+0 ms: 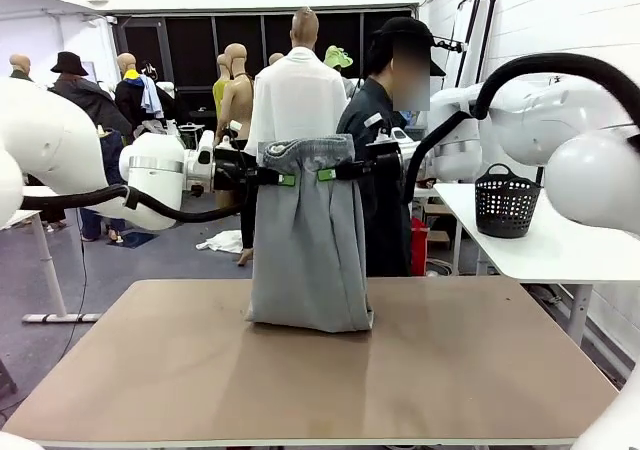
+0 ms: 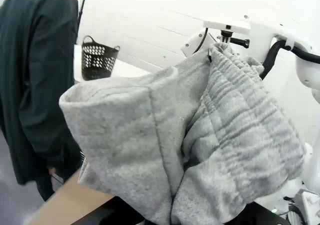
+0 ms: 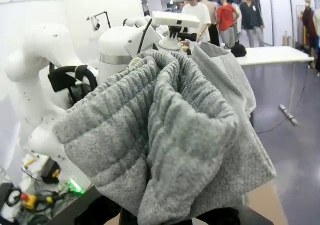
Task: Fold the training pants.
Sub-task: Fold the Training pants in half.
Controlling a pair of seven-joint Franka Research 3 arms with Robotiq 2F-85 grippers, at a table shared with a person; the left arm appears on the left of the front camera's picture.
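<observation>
While both grippers pinch the training pants [image 1: 308, 240] at the waistband, the hem brushes the table [image 1: 180, 370].

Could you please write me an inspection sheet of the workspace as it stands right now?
Surface: brown table, bare around the pants' lower end.
Job's things: training pants hang by the waistband, lower end resting on the table.
Clutter: nothing seen.
Grippers: left tool and right tool shut on the waistband, one on each side.
Cables: black hose along the left arm.
Surroundings: person behind the pants; black mesh basket on a white side table.
</observation>
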